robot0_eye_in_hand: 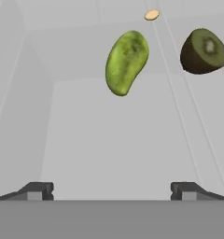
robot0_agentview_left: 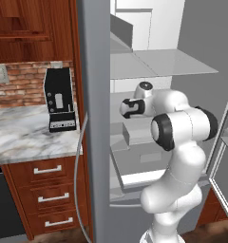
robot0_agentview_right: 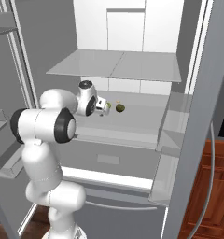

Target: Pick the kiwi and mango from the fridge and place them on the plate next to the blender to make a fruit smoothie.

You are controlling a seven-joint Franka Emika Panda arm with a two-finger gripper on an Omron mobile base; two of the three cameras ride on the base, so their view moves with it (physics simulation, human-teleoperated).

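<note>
inside the open fridge (robot0_agentview_right: pixel 146 28), on a grey shelf (robot0_eye_in_hand: pixel 114 140), the mango (robot0_eye_in_hand: pixel 126 62) and halved kiwi (robot0_eye_in_hand: pixel 203 51) lie ahead of the gripper (robot0_eye_in_hand: pixel 111 189), jaws spread, grasping nothing. a small orange thing (robot0_eye_in_hand: pixel 151 15) farther back is too small to identify.

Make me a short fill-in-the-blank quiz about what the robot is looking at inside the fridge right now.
1. The claw stands ____, holding nothing.
2. The green mango lies on a ____ shelf inside the fridge.
3. The halved fruit beside the mango is a ____.

Missing words: open; grey; kiwi
</note>
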